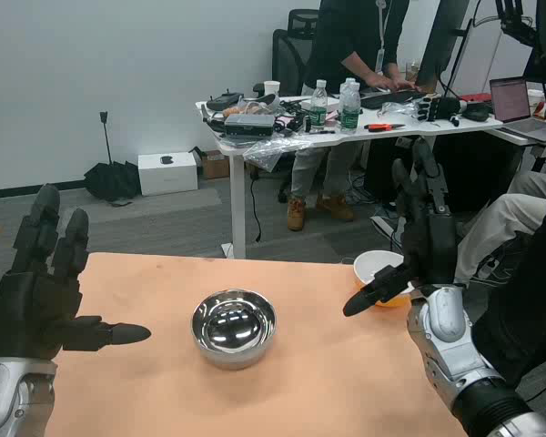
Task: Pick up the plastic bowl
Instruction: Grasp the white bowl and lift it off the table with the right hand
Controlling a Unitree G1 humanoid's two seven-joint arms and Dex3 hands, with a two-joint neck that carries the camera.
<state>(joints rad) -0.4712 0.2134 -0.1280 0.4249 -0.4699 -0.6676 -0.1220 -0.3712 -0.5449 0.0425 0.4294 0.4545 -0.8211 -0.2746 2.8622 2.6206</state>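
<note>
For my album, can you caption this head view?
Robot's open hands flank a metal bowl; plastic bowl waits.

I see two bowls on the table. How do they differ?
The metal bowl is shiny silver and mirrors the room; the plastic bowl is matte, white inside and orange outside. The metal bowl sits mid-table in full view; the plastic bowl sits at the far right edge, partly hidden by the right hand. Both stand upright, and neither is held.
</note>
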